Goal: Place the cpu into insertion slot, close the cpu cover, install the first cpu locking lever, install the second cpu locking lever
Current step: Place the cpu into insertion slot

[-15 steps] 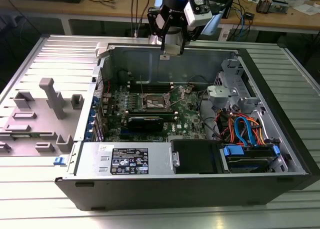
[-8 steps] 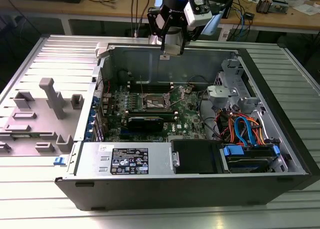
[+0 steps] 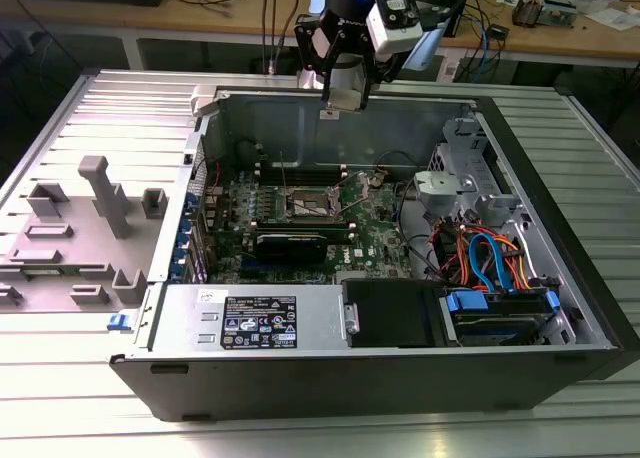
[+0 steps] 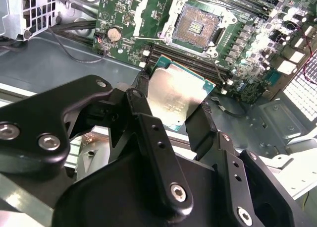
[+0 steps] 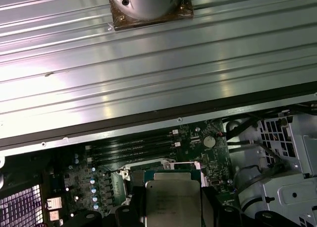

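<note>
Two black fingers point(image 4: 200, 123) of the tool point(image 4: 174, 99) pinch the small flat square cpu with a silvery-grey metal top point(image 4: 173, 90) by opposite edges, and in the second wrist view the chip's face tilts toward the camera. In the exterior view the arm reaches down from the upper edge. The tool point(image 3: 343, 83) points downward above the far wall of the open black and grey computer case point(image 3: 400, 378), well apart from the green circuit board point(image 3: 235, 213). The square insertion slot with a dark centre and silvery rim point(image 4: 195, 26) lies uncovered on that board, with the thin silvery frame of the cpu cover point(image 4: 146, 11) swung aside next to it. The case lies on a ribbed grey metal tabletop point(image 3: 60, 418). Grey moulded fixture blocks point(image 3: 100, 193) stand at the exterior view's left, and a wooden tabletop strewn with cables point(image 3: 230, 18) runs behind.
</note>
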Motion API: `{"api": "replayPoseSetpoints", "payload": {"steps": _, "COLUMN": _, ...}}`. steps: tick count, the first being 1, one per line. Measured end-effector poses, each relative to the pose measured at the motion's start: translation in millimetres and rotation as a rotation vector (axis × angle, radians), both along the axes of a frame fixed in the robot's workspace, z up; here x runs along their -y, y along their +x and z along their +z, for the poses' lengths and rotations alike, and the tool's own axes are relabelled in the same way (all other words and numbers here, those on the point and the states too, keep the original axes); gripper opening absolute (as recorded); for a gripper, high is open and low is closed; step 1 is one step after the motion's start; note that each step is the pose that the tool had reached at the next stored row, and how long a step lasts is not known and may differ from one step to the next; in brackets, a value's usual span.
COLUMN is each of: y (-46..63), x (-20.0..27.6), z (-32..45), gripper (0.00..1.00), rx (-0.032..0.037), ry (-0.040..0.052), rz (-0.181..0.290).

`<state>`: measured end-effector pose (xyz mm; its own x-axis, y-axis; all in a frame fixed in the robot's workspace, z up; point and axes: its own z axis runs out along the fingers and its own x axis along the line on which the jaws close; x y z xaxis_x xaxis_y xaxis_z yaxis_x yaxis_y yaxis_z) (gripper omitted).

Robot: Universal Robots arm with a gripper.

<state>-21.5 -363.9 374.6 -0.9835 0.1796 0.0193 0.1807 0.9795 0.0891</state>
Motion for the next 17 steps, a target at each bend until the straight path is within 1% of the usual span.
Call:
{"api": "replayPoseSetpoints", "payload": {"steps": 7, "y": 0.0, "x": 0.0, "z": 0.0, "gripper": 0.54, "rx": 0.0, "ry": 0.0001, "rz": -0.001}}
{"api": "replayPoseSetpoints", "payload": {"steps": 12, "y": -0.1, "x": 2.4, "z": -0.2, "gripper": 0.54, "rx": 0.0, "ry": 0.0001, "rz": -0.005}}
{"api": "replayPoseSetpoints", "payload": {"steps": 17, "y": 0.0, "x": 2.8, "z": -1.0, "gripper": 0.54, "rx": 0.0, "ry": -0.001, "rz": -0.046}}
